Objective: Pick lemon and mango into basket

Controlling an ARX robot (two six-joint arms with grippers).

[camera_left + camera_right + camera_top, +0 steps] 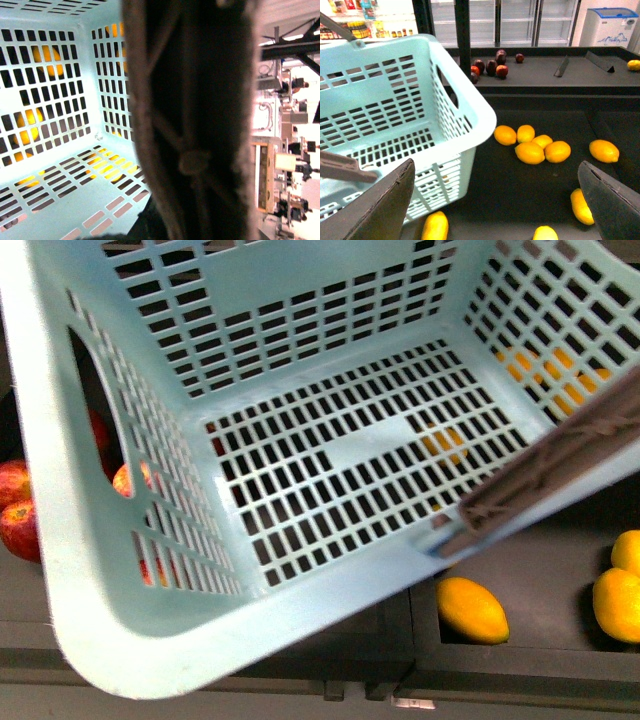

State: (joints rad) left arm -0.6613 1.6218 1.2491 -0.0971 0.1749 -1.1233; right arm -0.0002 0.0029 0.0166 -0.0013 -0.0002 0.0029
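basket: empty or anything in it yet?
Empty. The basket has a bare slotted floor in the front view; the yellow fruit shows only through the slots, beneath it.

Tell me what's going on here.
A two-armed robot is collecting fruit. The aqua basket is tilted above the dark shelf and has nothing in it. Its brown handle sits right against the left wrist camera, so the left arm is probably carrying it, though that arm's fingers aren't visible. The right fingers are spread open above the lemons lying on the shelf. Nothing is picked yet.
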